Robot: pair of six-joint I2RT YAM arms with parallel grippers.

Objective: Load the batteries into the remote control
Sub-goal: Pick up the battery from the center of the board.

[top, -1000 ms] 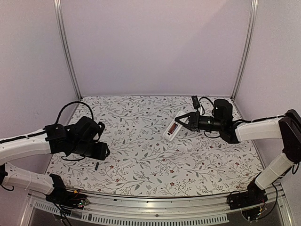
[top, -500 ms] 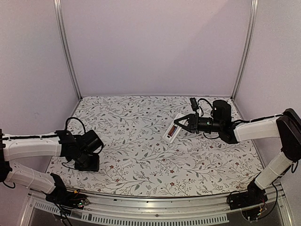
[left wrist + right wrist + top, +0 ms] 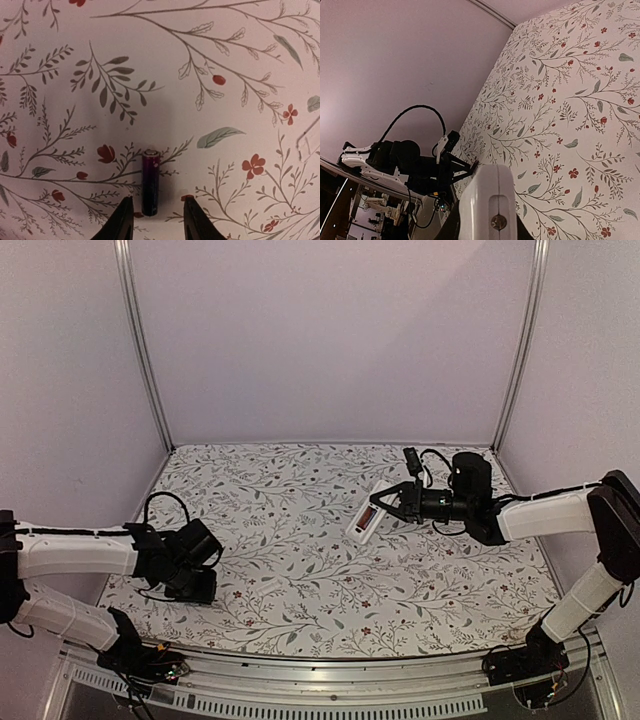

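Observation:
A small dark battery [image 3: 150, 182] lies on the floral table cloth, its metal cap pointing away from me. My left gripper [image 3: 156, 221] is low over it and open. One black fingertip [image 3: 121, 222] stands on each side of the battery's near end, with a gap on both sides. In the top view the left gripper [image 3: 199, 587] covers the battery. My right gripper [image 3: 400, 504] is shut on the white remote control [image 3: 371, 512] and holds it tilted above the table at centre right. The remote control's end [image 3: 487, 202], with a slot and a screw, fills the right wrist view's bottom.
A small flat white cover piece [image 3: 268, 587] lies on the cloth to the right of the left gripper. The table's back wall and metal corner posts [image 3: 141, 350] frame the work area. The near aluminium rail [image 3: 330, 672] runs along the front edge.
My left arm has swung down and toward the near edge, lowering its gripper onto the spot where the battery lay in the top view. The right arm with the remote barely moved.

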